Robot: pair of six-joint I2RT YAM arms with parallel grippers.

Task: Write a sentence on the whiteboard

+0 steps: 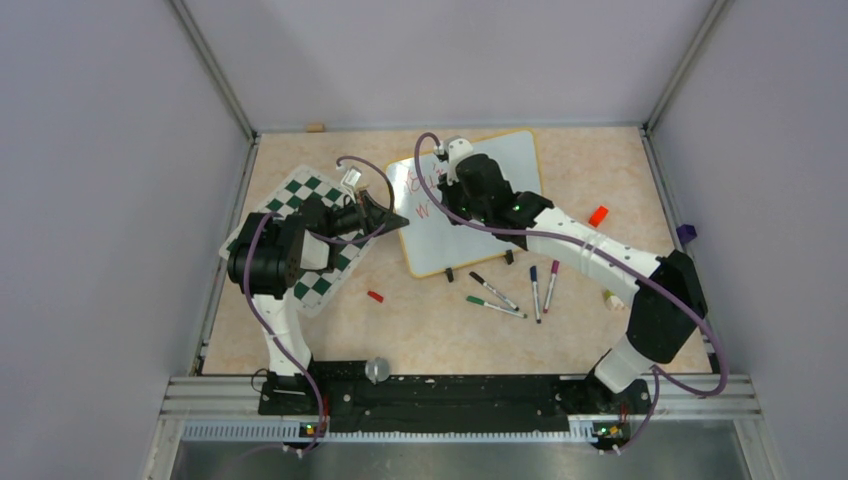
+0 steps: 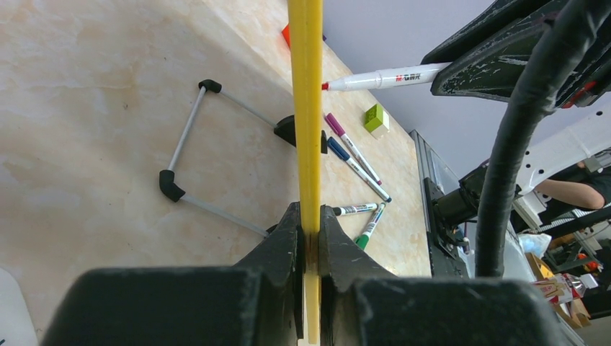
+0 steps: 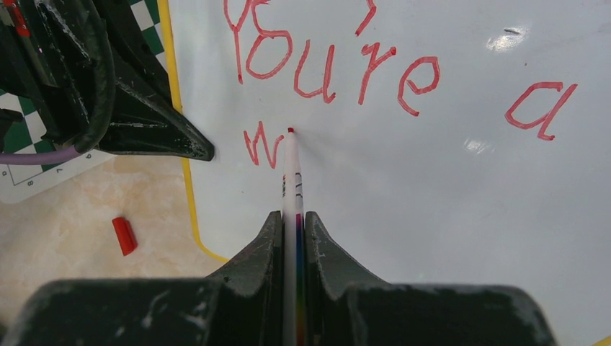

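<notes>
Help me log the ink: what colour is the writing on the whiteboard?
Red. The writing shows best in the right wrist view, across the whiteboard.

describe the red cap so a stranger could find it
Start at the whiteboard mid-table. Off its near left corner, beside the chess mat, lies a small red cap. The other red piece, more orange, sits off the whiteboard's right side.

Top view: high over the whiteboard (image 1: 455, 250), facing down, far off; whole desk (image 1: 420, 320) framed. Left wrist: close, sighting along the whiteboard's yellow edge. Right wrist: close above its written face. All three share the whiteboard; both wrist views share the marker (image 3: 292, 173).
</notes>
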